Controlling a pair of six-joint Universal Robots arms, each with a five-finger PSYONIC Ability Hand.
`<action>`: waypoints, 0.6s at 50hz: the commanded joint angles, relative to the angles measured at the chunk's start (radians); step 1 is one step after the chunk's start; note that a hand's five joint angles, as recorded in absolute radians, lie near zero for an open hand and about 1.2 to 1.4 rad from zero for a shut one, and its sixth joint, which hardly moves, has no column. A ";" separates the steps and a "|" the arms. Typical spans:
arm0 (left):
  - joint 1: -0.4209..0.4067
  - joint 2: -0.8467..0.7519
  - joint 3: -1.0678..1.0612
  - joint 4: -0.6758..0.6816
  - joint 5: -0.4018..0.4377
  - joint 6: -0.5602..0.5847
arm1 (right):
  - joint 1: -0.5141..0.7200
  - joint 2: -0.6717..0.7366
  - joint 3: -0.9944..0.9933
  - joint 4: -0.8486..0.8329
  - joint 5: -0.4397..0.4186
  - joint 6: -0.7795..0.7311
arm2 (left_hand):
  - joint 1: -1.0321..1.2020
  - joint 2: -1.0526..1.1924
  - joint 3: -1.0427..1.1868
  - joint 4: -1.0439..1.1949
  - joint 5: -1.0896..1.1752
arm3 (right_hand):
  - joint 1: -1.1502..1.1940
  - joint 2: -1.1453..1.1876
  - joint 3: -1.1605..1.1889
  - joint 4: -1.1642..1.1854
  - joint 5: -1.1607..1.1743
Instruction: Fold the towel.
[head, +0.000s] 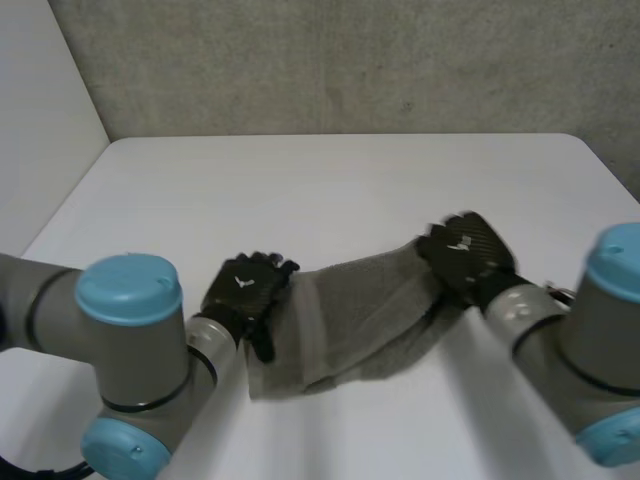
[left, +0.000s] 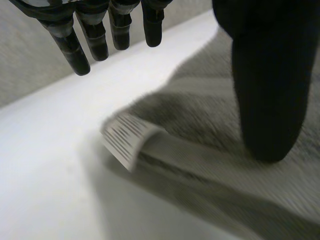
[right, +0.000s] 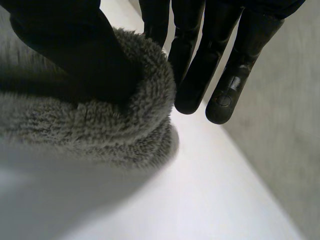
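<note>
Tabletop (head: 330, 190): white, carrying one item. The towel (head: 350, 325) is grey and loosely bunched. It lies in the front half, closer to the front edge than the back and about midway between the left and right edges.

Long axis: it runs across the tabletop from one hand to the other, with the right end set slightly further back and raised off the surface.

Right hand (head: 468, 250): at the towel's right end. In its wrist view a thick roll of cloth sits between the thumb (right: 65, 50) and the straight fingers (right: 200, 75), so I judge it pinched.

Left hand (head: 245, 290): at the towel's left end. Its fingers (left: 75, 50) are straight, spread and off the cloth, and only the thumb (left: 270, 100) rests on the pile.

A striped label (left: 125, 139) marks the corner just beside that thumb.

Judgement: the right hand alone has a hold, so the fold would carry its end along the long axis toward the left hand.
</note>
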 joint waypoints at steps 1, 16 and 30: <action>0.088 0.148 -0.014 -0.032 -0.032 -0.004 | 0.283 0.065 -0.155 0.010 0.085 -0.136 | -0.002 0.010 0.008 0.008 -0.027 | 0.461 0.228 0.214 0.203 0.245; 0.338 0.395 -0.112 -0.088 0.034 -0.056 | 0.537 0.340 -0.287 0.011 -0.118 -0.265 | -0.002 0.010 0.008 0.008 -0.027 | 0.461 0.228 0.214 0.203 0.245; 0.223 0.337 0.007 -0.103 0.079 -0.177 | 0.369 0.093 -0.266 0.047 -0.030 0.204 | -0.002 0.010 0.008 0.008 -0.027 | -0.761 -0.993 -1.008 -1.019 -0.977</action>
